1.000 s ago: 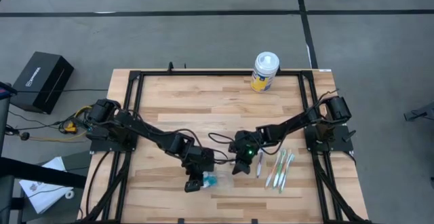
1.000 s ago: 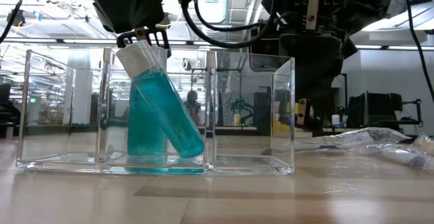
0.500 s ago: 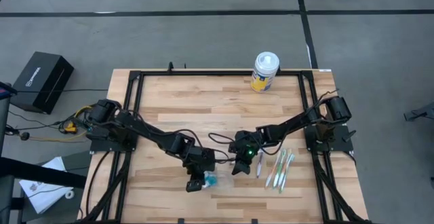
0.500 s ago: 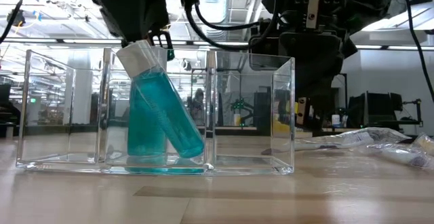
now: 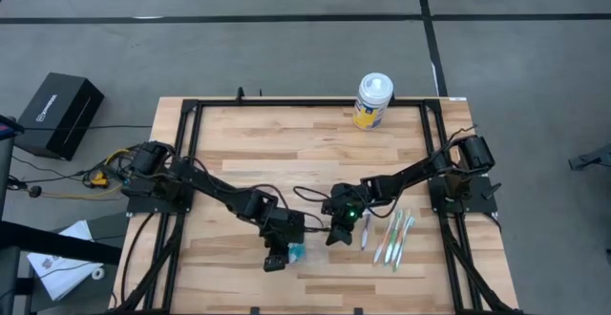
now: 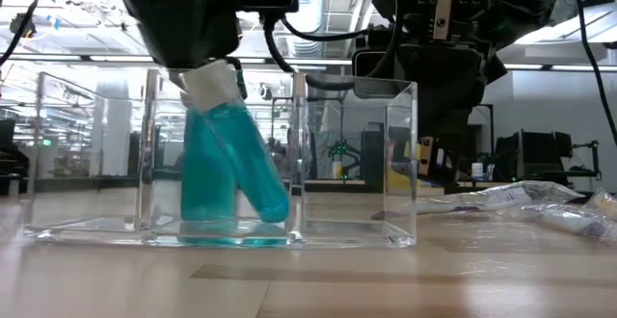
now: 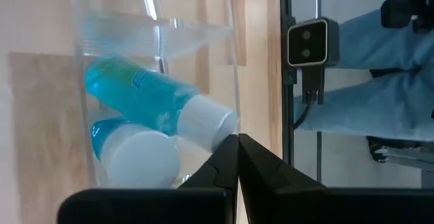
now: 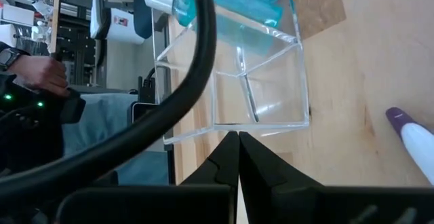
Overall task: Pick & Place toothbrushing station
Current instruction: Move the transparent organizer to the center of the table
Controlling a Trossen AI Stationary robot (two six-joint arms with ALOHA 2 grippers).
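A clear compartment box (image 6: pixel 357 164) stands on the wood table near its front edge. Its middle compartment holds two teal tubes with white caps. One tube (image 6: pixel 204 183) stands upright. The other (image 6: pixel 253 169) leans on it with its foot on the box floor. My left gripper (image 7: pixel 237 139) is shut, above the box, at the leaning tube's cap. My right gripper (image 8: pixel 237 136) is shut at the box's right wall (image 8: pixel 271 81). Several slim toothbrushes (image 5: pixel 393 236) lie to the right, and a purple-tipped one (image 8: pixel 407 125) is nearest. A clear plastic bag (image 6: pixel 521 196) lies at the right. My left gripper's shut fingers come from above, pointing down, and lie against the side of the leaning tube's white cap (image 7: pixel 203 121). The tube stays tilted, its foot on the box floor. My right gripper's shut tips are well above the foot of the box wall; whether they touch it I cannot tell.
A white-lidded canister (image 5: pixel 373 100) stands at the table's far edge. Black frame rails (image 5: pixel 191 162) run along both sides. A person in jeans (image 7: pixel 380 68) stands beyond the near edge, with a hand (image 8: pixel 41 75) showing. Bare wood lies in the table's far half.
My left gripper has moved a little toward the table's right edge and down onto the leaning tube's cap. The cap has shifted right with it, and the tube now stands steeper. Its foot has stayed on the box floor.
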